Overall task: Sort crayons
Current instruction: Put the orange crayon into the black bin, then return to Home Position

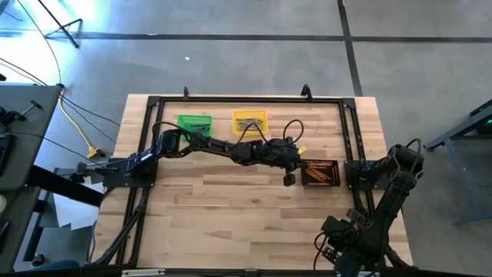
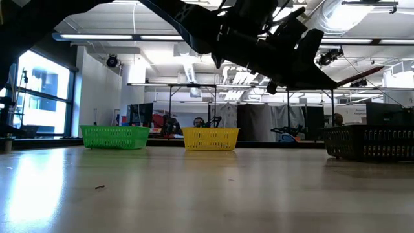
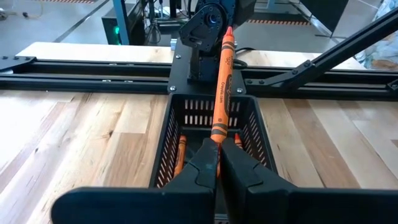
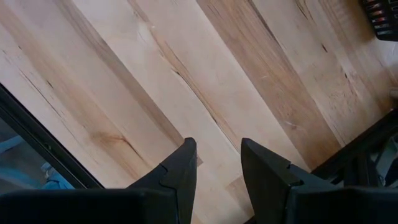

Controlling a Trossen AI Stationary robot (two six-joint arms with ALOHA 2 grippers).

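Left gripper (image 3: 217,163), reaching across the table to mid-frame in the high view, is clamped on the lower end of an orange crayon (image 3: 222,87), held nearly level above the black bin (image 3: 163,148), about to be released onto the crayons inside. Right gripper (image 4: 217,163), parked lower right, hangs parted and empty above bare table (image 4: 205,74). Green bin (image 1: 194,123) and yellow bin (image 1: 250,120) wait at upper centre.
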